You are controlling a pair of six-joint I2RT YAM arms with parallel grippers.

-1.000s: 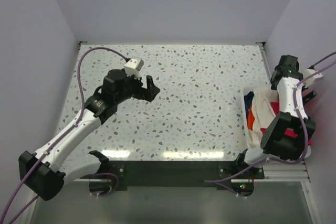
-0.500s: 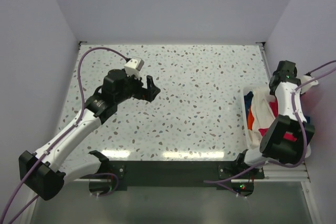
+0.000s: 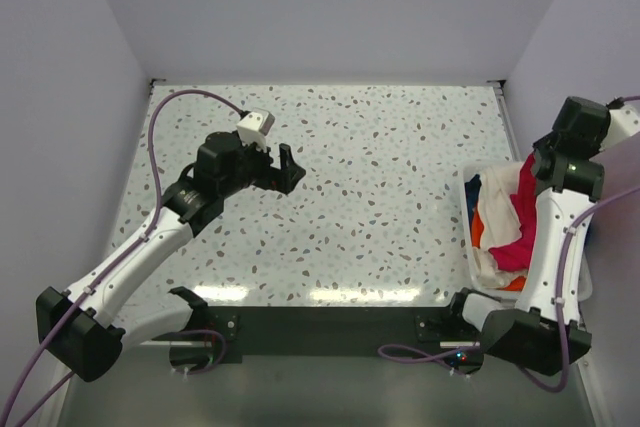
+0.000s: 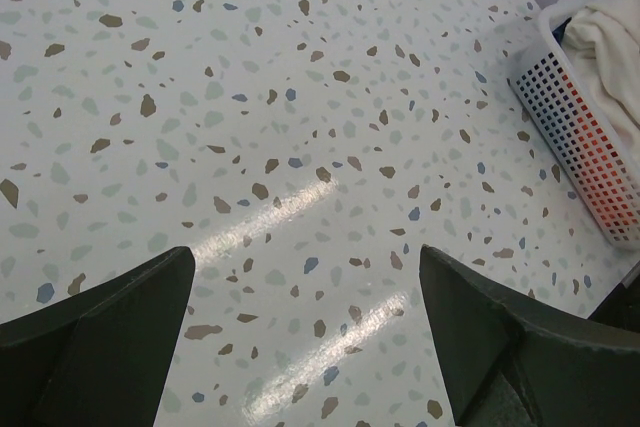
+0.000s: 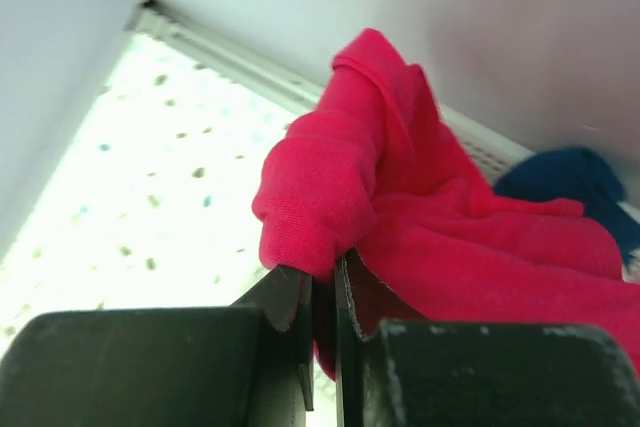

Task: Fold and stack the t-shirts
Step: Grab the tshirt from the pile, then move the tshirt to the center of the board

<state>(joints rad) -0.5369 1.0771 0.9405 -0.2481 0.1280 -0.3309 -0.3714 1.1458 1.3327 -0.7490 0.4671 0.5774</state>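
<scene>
right hand (image 5: 323, 279) pinching red t-shirt (image 5: 420, 237), wrist view only

Right pincer (image 5: 322, 287) clamped on crimson-red t-shirt (image 5: 400, 197), dark blue t-shirt (image 5: 560, 179) behind; speckled table (image 5: 130, 177) left

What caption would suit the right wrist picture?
Right pincer pinching a fold of the red t-shirt, dark blue cloth behind.

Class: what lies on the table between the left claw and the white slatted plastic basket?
Nothing: only bare speckled tabletop between the left claw and the white slatted plastic basket, seen in the top view.
</scene>
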